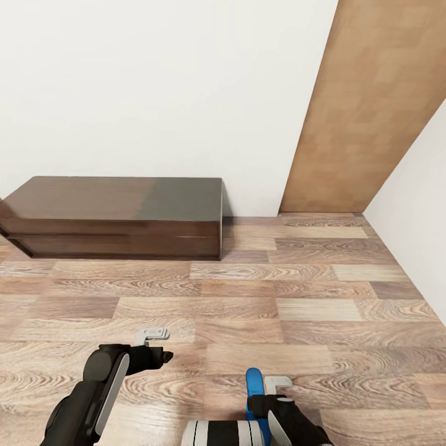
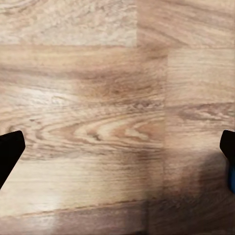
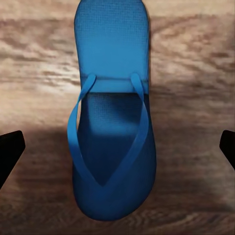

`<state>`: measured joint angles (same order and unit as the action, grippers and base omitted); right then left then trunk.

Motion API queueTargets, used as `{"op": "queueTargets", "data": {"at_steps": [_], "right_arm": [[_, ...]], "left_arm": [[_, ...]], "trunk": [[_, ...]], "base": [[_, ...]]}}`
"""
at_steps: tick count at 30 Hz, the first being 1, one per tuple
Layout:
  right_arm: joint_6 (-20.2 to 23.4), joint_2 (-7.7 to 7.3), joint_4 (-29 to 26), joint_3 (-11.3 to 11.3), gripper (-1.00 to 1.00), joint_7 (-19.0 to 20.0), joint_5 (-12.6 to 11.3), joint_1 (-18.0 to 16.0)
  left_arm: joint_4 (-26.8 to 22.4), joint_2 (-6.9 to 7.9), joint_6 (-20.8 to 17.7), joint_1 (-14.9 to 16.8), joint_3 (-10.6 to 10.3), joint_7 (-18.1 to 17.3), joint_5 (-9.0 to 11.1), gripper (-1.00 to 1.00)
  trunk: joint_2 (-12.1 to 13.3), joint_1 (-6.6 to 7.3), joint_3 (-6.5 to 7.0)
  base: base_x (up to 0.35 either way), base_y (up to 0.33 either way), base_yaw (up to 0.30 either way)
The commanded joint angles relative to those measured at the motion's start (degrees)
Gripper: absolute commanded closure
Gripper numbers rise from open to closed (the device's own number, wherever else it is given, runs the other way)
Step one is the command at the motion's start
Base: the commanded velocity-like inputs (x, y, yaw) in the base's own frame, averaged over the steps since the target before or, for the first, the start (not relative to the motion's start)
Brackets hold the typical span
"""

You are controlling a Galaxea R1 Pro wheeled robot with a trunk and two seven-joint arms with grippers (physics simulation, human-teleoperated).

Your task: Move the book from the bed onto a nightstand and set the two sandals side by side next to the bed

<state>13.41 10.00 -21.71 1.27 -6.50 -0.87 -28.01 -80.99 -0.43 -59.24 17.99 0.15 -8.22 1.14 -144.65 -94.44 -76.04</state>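
One bright blue sandal (image 3: 113,122) lies flat on the wood-plank floor, straps up. My right gripper (image 3: 117,149) hovers over it, open, with a dark fingertip (image 3: 10,154) wide of the sole on either side and not touching it. From the head camera the sandal (image 1: 254,383) pokes out beside the right gripper (image 1: 266,391) at the bottom edge. My left gripper (image 1: 158,345) is open over bare floor, to the left of the sandal. A sliver of blue (image 2: 231,178) shows at the edge of the left wrist view. The book, the bed and the nightstands are out of view.
A long low dark cabinet (image 1: 118,217) stands against the white wall at the far left. A light wooden panel (image 1: 365,111) leans up at the back right beside another white wall (image 1: 415,204). Plank floor (image 1: 260,297) stretches between me and the cabinet.
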Motion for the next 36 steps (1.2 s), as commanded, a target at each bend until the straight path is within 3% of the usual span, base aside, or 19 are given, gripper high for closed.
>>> {"op": "queueTargets", "data": {"at_steps": [1,8,16,36], "right_arm": [[0.4,0.0,-0.1,0.1,-1.0,-0.3,-0.1,-0.1],[0.6,0.0,-0.2,0.1,-1.0,-0.3,-0.1,-0.2],[0.8,0.0,-0.2,0.1,-1.0,-0.3,-0.1,-0.4],[0.8,0.0,-0.2,0.1,-1.0,-0.3,-0.1,-0.9]], "left_arm": [[-0.1,-0.01,-0.3,0.0,0.0,0.0,0.1,-1.0],[-0.1,-0.01,-0.3,0.0,0.0,0.0,0.1,-1.0],[-0.1,-0.03,-0.3,0.0,0.0,0.0,0.1,-1.0],[-0.1,-0.04,-0.3,0.0,0.0,0.0,0.1,-1.0]], "trunk": [[0.0,0.01,-0.04],[0.0,0.01,-0.04],[-0.1,-0.2,-1.81],[-0.1,-0.2,-1.81]], "base": [[0.0,0.0,0.0],[0.0,0.0,0.0],[0.0,0.0,0.0],[0.0,0.0,0.0]]}}
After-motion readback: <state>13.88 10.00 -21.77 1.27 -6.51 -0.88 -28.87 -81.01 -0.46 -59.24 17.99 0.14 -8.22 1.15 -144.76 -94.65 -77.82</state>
